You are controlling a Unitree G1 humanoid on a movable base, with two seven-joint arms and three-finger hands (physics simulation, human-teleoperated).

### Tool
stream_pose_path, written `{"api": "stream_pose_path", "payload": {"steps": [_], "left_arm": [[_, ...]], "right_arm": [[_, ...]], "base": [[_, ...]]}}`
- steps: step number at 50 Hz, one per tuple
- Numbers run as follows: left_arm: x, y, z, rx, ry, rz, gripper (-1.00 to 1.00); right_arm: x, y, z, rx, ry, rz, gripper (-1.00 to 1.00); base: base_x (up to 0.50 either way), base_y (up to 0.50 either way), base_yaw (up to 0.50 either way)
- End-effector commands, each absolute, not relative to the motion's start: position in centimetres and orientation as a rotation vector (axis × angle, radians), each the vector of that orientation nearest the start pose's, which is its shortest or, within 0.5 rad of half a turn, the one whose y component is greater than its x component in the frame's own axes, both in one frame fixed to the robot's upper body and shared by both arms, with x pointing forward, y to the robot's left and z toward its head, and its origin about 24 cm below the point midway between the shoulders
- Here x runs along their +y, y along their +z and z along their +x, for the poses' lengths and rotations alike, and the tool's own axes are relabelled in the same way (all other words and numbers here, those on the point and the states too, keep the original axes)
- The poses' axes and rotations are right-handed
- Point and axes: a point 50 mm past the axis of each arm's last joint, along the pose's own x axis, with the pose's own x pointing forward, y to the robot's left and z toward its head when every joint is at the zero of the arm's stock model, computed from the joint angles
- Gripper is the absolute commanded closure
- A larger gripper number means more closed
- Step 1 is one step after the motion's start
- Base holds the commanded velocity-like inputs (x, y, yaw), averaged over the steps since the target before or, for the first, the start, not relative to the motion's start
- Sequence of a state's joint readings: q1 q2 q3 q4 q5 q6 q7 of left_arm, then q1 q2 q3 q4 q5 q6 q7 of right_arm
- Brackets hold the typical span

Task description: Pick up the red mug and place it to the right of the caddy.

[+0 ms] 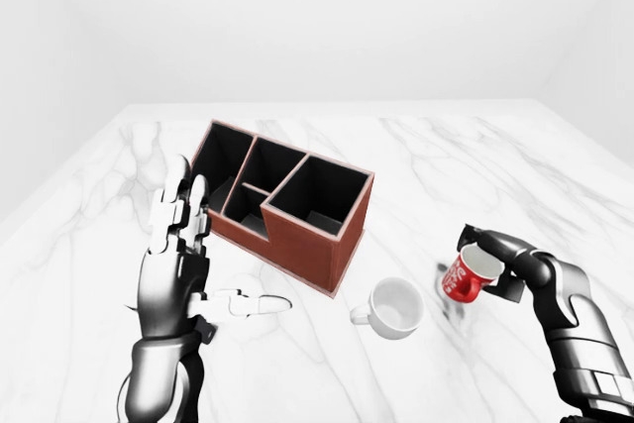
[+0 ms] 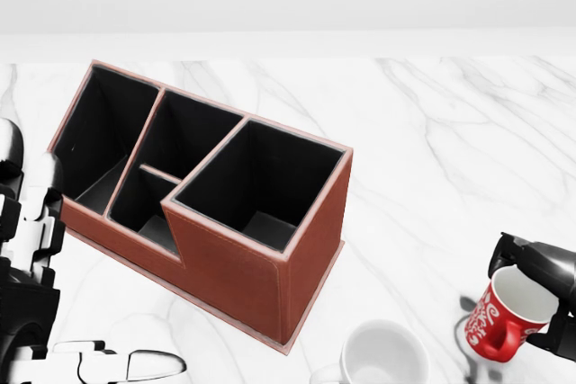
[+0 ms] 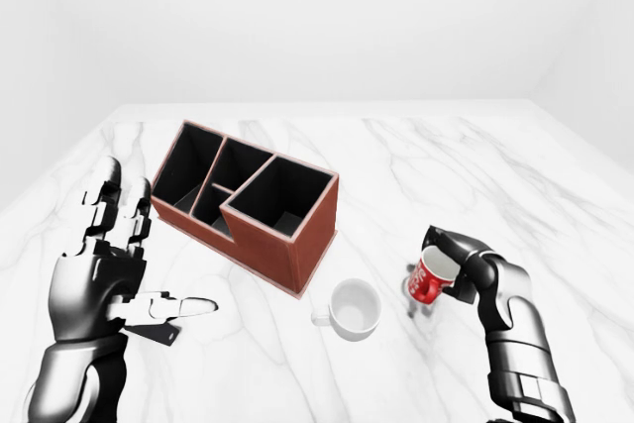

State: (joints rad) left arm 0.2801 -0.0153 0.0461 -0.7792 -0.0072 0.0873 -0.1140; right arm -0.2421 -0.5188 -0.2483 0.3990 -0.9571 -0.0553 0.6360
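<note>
The red mug (image 1: 462,278) with white lettering hangs tilted a little above the marble, its shadow under it, at the right of the left-eye view. My right hand (image 1: 489,266) is shut on it, dark fingers wrapped over its rim and far side (image 2: 526,269). The brown caddy (image 1: 315,245), with several black compartments, stands left of the mug at the table's middle. My left hand (image 1: 184,241) is raised open at the left, fingers spread, thumb pointing right, holding nothing.
A white mug (image 1: 397,306) stands on the marble table (image 1: 436,175) between the caddy's near corner and the red mug, its handle to the left. Bare marble stretches right of the caddy, above both mugs in the views.
</note>
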Motion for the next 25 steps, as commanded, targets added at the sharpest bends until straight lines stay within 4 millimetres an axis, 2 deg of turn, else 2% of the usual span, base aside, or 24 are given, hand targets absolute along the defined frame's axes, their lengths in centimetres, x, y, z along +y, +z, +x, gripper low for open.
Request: {"api": "stream_pose_path", "payload": {"steps": [1, 10, 19, 25], "left_arm": [[16.4, 15.1, 17.9, -0.413, 0.001, 0.051, -1.00], [16.4, 15.2, 17.7, -0.419, -0.001, 0.050, -1.00], [16.3, 15.3, 17.5, -0.423, -0.003, 0.049, -1.00], [16.2, 15.3, 17.6, -0.424, -0.003, 0.050, -1.00]], "right_arm": [[-31.0, 7.1, 28.0, 0.586, 0.269, -1.274, 1.00], [-31.0, 11.2, 28.3, 0.480, 0.150, -1.317, 1.00], [-29.7, 14.4, 29.6, 0.372, 0.084, -1.333, 1.00], [-28.2, 17.1, 30.5, 0.271, 0.037, -1.361, 1.00]], "base": [[0.00, 0.00, 0.00], [0.00, 0.00, 0.00], [0.00, 0.00, 0.00], [0.00, 0.00, 0.00]]}}
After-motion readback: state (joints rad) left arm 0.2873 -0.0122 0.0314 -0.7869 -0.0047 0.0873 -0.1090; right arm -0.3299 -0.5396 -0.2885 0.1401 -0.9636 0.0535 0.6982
